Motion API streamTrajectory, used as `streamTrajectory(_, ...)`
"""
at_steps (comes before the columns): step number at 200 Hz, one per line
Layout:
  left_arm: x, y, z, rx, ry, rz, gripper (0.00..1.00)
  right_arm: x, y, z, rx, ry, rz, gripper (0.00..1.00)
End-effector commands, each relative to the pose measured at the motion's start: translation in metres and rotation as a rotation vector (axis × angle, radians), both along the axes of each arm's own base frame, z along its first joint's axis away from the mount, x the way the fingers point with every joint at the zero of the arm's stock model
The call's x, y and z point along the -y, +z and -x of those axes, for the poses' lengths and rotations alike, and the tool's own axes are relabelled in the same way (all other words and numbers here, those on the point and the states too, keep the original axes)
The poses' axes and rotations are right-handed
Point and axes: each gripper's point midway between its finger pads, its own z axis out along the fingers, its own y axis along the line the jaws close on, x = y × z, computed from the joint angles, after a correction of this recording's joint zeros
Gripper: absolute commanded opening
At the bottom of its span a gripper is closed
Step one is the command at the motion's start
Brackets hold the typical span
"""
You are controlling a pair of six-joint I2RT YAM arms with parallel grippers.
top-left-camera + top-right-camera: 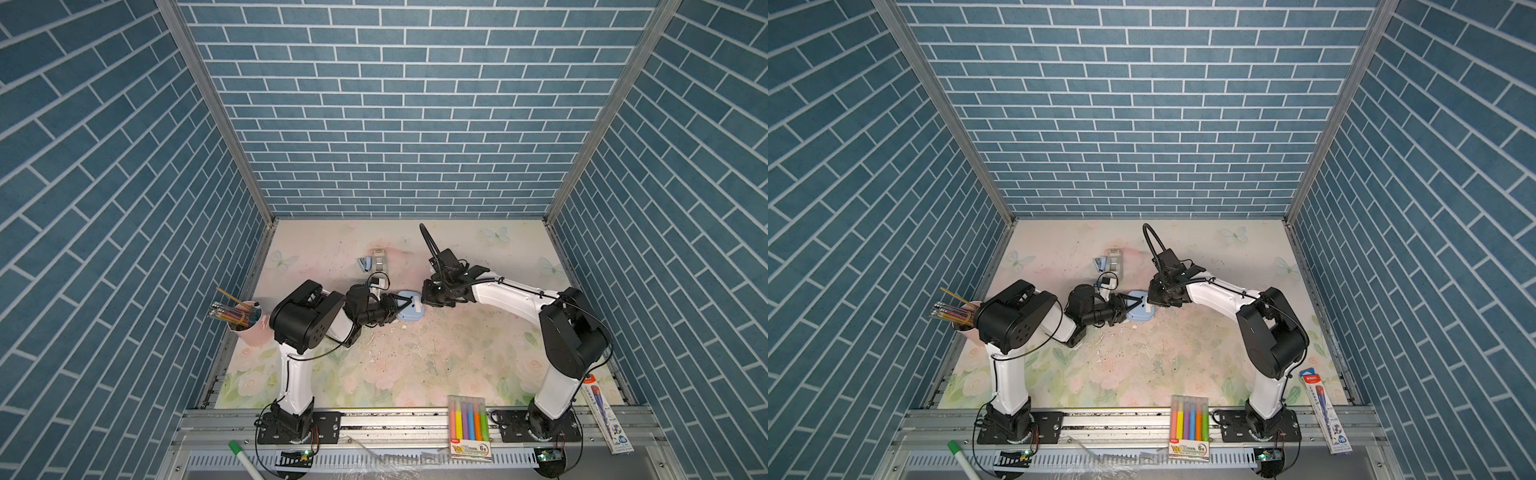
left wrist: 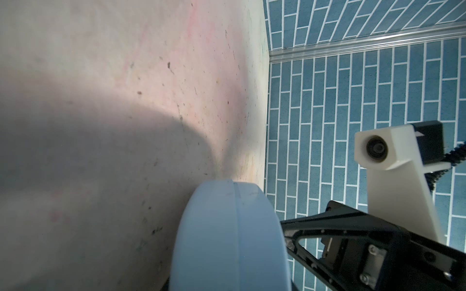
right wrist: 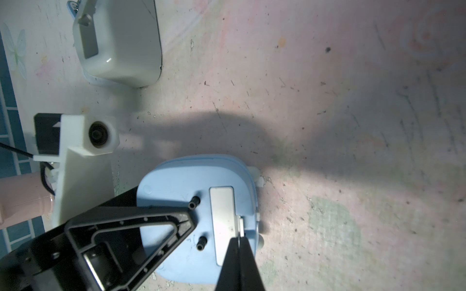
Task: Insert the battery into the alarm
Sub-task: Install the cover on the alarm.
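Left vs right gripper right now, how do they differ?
Grip: the left gripper is clamped on the alarm, one finger lying across its blue back; the right gripper has its fingers pressed together, nothing visible between them.
Contact: the left gripper holds the alarm's body by an edge; the right gripper's tips sit at the pale cover panel on that back.
Shared: both are at the alarm.

A light-blue rounded-square plastic alarm clock (image 3: 174,191) lies face down near the middle of the floral tabletop (image 1: 415,374), its plain back turned up. A long pale grey rectangular panel (image 3: 222,214) runs across the back, and two small black knobs (image 3: 194,202) stand just beside it.
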Motion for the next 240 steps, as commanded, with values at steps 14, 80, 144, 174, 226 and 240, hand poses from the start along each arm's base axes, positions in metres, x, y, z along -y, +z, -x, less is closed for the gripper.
streamTrajectory(14,-0.020,-0.064,0.023,-0.190,0.036,-0.160,0.01,-0.007,-0.001,0.001,-0.007,0.038,0.012,0.00)
streamTrajectory(80,-0.020,-0.063,0.023,-0.187,0.035,-0.156,0.01,-0.009,-0.008,0.003,-0.014,0.042,0.025,0.00)
streamTrajectory(144,-0.020,-0.063,0.023,-0.186,0.034,-0.152,0.01,-0.009,-0.009,0.005,-0.013,0.045,0.031,0.00)
streamTrajectory(174,-0.020,-0.063,0.023,-0.185,0.034,-0.152,0.01,-0.010,-0.011,0.006,-0.013,0.049,0.035,0.00)
streamTrajectory(226,-0.020,-0.062,0.024,-0.184,0.033,-0.152,0.01,-0.011,-0.016,0.006,-0.013,0.055,0.042,0.00)
streamTrajectory(240,-0.020,-0.062,0.023,-0.183,0.034,-0.153,0.01,-0.011,-0.016,0.006,-0.012,0.057,0.047,0.00)
